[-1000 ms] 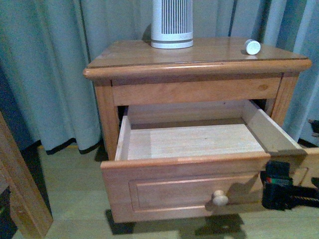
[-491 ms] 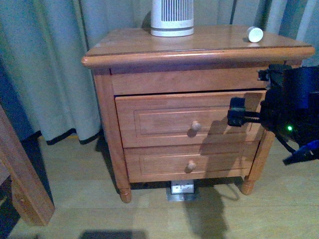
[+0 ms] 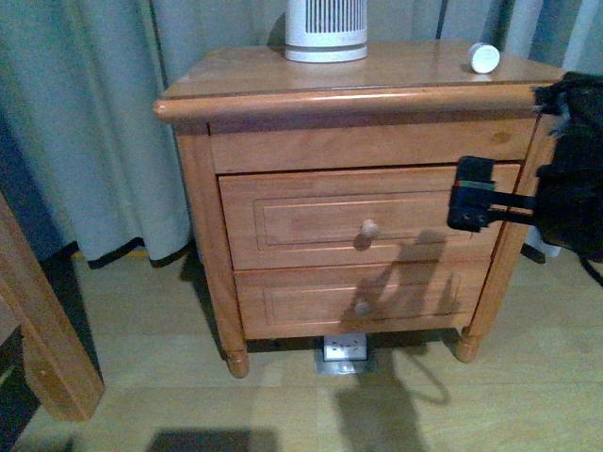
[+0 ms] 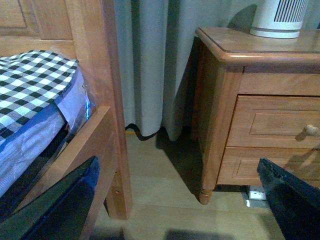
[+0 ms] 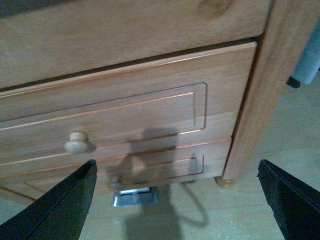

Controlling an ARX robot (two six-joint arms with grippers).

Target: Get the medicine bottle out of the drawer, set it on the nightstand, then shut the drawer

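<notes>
Drawer (image 3: 363, 221) shut, my right pincer (image 3: 471, 207) spread empty before its right end.
Bed frame (image 3: 38, 330) stands nearest at left; medicine bottle (image 3: 484, 57) lies on the nightstand (image 3: 283, 85) beyond, white ribbed device (image 3: 326, 28) and curtain (image 3: 85, 122) farther back.

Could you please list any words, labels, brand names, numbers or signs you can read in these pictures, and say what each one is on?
None can be read.
The medicine bottle shows only a plain white end.
The white ribbed device shows dark slats, no lettering.
The drawer front and nightstand are bare wood.
The floor socket plate is too blurred to tell.
</notes>
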